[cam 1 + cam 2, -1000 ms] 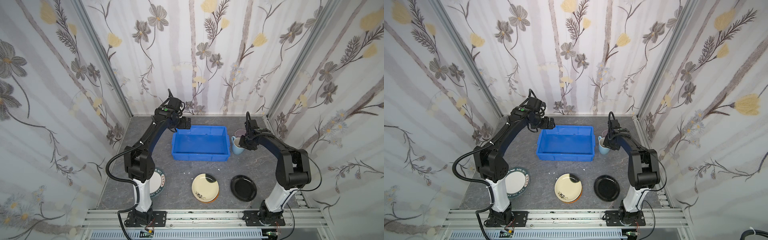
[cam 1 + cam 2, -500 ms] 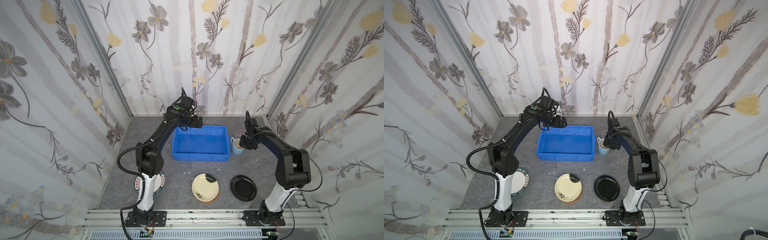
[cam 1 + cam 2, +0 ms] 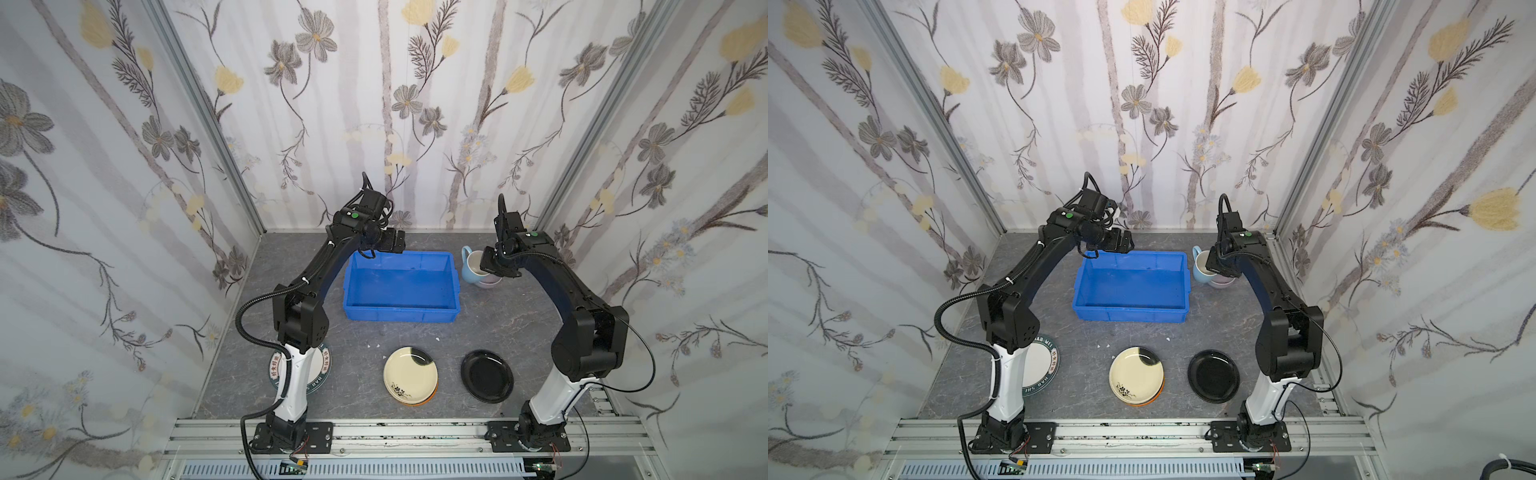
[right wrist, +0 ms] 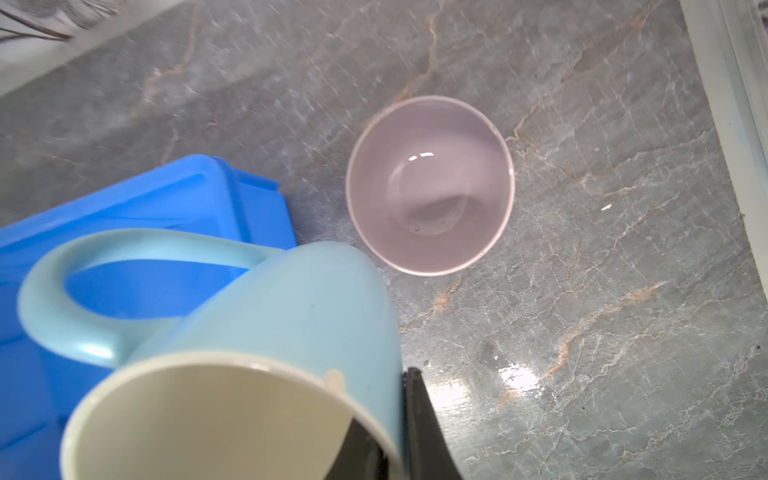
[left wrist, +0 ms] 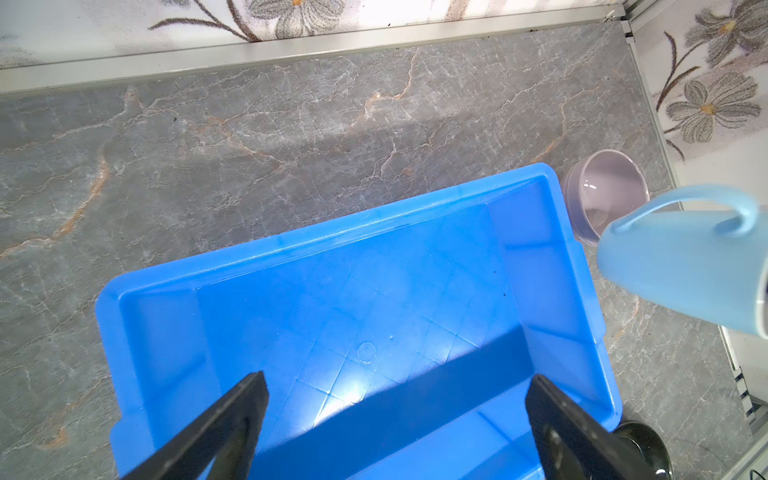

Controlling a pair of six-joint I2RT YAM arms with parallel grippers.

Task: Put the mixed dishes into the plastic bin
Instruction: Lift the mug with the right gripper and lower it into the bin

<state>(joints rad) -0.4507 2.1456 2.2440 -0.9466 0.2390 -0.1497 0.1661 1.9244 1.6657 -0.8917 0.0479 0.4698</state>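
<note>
One dish is off the table: the light blue mug [image 4: 270,332], pinched by its rim in the right gripper [image 4: 390,446]. One finger is inside the cream-coloured mouth and the other is against the outer wall, so the jaws are clamped on the mug's wall. The mug hangs tilted in the air, just beside the right end of the plastic bin [image 3: 399,316] near its far corner, with its handle toward the bin. It is not over the bin's floor.

Below and just past the mug, the lilac bowl [image 4: 430,185] stands upright on the grey marbled table [image 3: 519,324], close to the bin's far right corner but not touching it. In both top views the mug partly covers the bowl.

The bin sits in the middle of the table, long side toward the rail. Over its far left corner hovers the left gripper [image 5: 395,380] — fingers spread wide, nothing between them, the blue floor showing through the gap.

Nearer the rail, well apart from the bin, lie the plates. A cream plate [image 3: 409,374] rests on an orange plate [image 3: 428,400], of which only a sliver of rim peeks out. To their right lies a glossy black plate [image 3: 487,376]. A white plate with a dark lettered rim [image 3: 1042,365] lies half hidden behind the left arm's base.
</note>
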